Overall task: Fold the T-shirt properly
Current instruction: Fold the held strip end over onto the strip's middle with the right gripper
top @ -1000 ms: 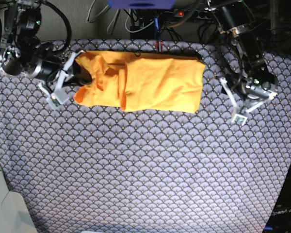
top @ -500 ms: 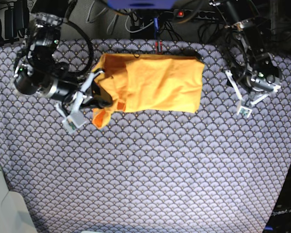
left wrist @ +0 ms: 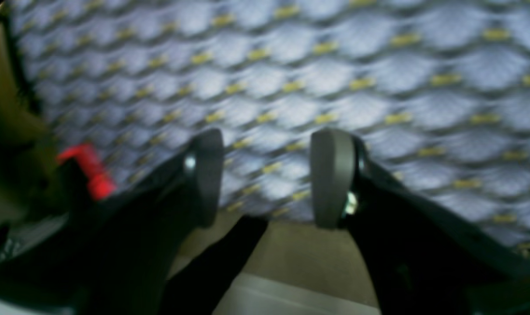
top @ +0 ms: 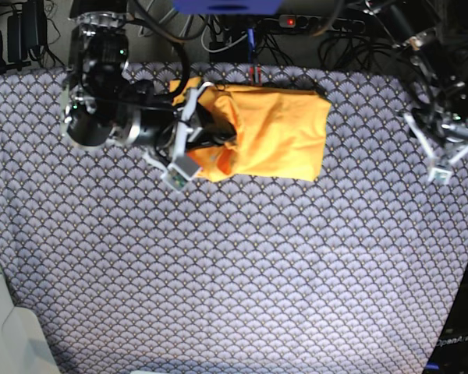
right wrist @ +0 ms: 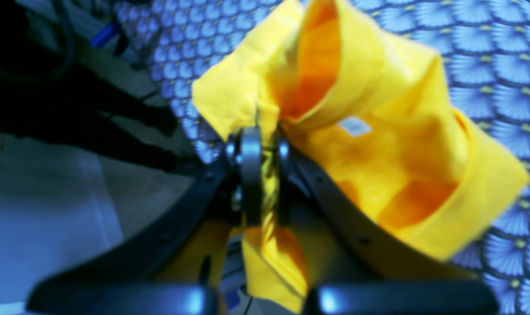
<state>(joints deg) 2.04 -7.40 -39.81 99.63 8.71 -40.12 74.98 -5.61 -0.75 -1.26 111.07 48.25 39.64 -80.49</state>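
The yellow-orange T-shirt (top: 277, 132) lies at the back middle of the patterned tablecloth (top: 234, 265), folded into a narrow band. Its left end is lifted and doubled over toward the right. My right gripper (top: 189, 139) is shut on that bunched end, and the right wrist view shows the cloth (right wrist: 378, 153) pinched between the pads of the right gripper (right wrist: 265, 175). My left gripper (top: 431, 152) hangs open near the table's right edge, well clear of the shirt. In the left wrist view the left gripper (left wrist: 267, 175) has only tablecloth between its fingers.
Cables and a power strip (top: 296, 22) run along the table's back edge behind the shirt. A pale surface (top: 8, 335) sits off the lower left corner. A red part (left wrist: 87, 170) shows beside the left gripper, past the table edge.
My right gripper has carried the shirt's left end rightward, over the rest of the shirt, so the visible band is shorter. The open left gripper has drifted right toward the table edge.
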